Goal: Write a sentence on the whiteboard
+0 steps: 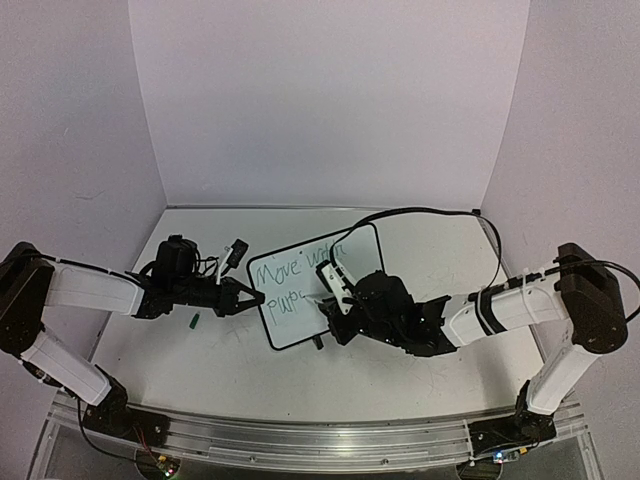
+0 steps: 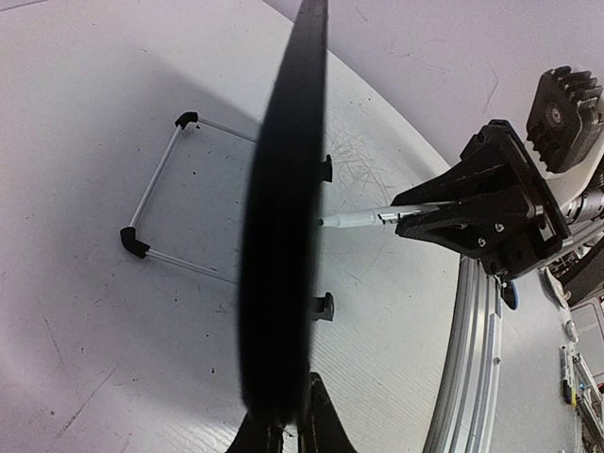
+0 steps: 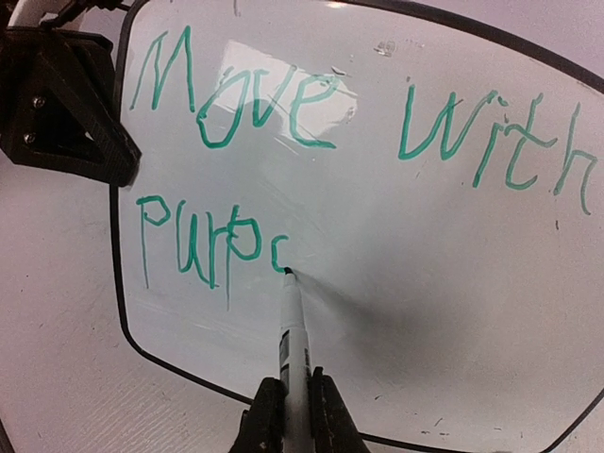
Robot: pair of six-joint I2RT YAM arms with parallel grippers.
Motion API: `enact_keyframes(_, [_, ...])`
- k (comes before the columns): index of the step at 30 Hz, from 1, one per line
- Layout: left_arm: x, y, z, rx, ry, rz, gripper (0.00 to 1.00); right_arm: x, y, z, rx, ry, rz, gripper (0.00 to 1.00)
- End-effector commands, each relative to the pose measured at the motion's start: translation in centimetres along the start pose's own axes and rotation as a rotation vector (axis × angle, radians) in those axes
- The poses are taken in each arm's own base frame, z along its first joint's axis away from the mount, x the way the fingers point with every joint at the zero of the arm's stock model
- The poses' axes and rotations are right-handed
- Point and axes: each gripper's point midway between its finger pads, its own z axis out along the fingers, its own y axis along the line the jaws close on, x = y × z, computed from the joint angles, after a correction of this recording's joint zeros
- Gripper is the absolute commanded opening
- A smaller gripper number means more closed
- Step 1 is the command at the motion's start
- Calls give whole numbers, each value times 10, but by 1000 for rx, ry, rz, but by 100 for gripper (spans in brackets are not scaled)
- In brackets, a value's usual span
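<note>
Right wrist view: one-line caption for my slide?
Marker in the right hand touches the whiteboard, mid-letter after green "Move with Purp".

Layout. The whiteboard [image 1: 300, 290] stands mid-table [image 1: 425, 245] between the arms, its left edge between the fingers of the left gripper [image 1: 254, 297]. From the right, the right gripper [image 3: 288, 408] holds a marker [image 3: 291, 330], whose tip touches the board face at the end of the lower written line. A small cap [image 1: 194, 321] lies on the table left of the board, just in front of the left gripper.
</note>
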Motion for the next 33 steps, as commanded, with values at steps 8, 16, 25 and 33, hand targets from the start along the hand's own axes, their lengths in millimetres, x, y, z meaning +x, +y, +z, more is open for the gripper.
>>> enact_keyframes(8, [-7,5,-1,-45,-7,53,0,-39,-22,-3,79,-99,36,0])
enact_keyframes(16, [-7,5,-1,-46,-6,53,0,-46,-19,-2,68,-115,33,0])
enact_keyframes(25, [-8,5,-1,-45,-7,54,0,-40,-10,4,32,-92,13,0])
enact_keyframes(33, [-8,5,-1,-46,-8,55,0,-16,8,5,-17,-36,10,0])
